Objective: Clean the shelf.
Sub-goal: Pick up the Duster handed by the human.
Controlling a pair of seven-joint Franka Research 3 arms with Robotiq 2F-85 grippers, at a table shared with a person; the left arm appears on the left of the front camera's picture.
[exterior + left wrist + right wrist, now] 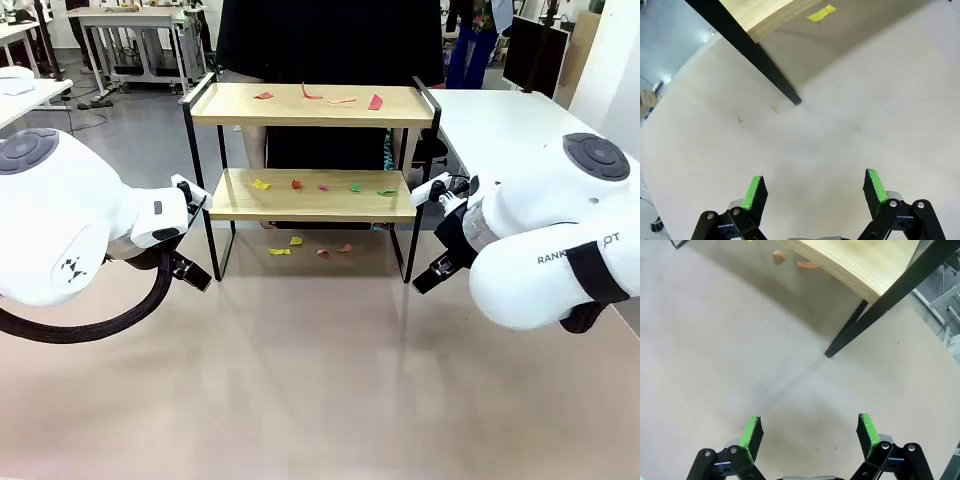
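Observation:
The shelf (312,104) stands mid-table, two light wooden boards in a black frame. Small coloured paper scraps (320,186) lie on both boards, and more scraps (296,241) lie on the table under it. My left gripper (190,271) hangs open just outside the shelf's front left leg (760,55), low over the table, nothing between its fingers (756,192); a yellow scrap (821,13) lies beyond under the lower board. My right gripper (434,272) is open beside the front right leg (875,315), and its own view has orange scraps (780,256) under the board (865,260).
A person in dark clothes (330,40) stands right behind the shelf. The beige tabletop (320,380) stretches bare toward the near edge. A white table (500,120) adjoins at the right, other tables and a monitor (533,55) stand farther back.

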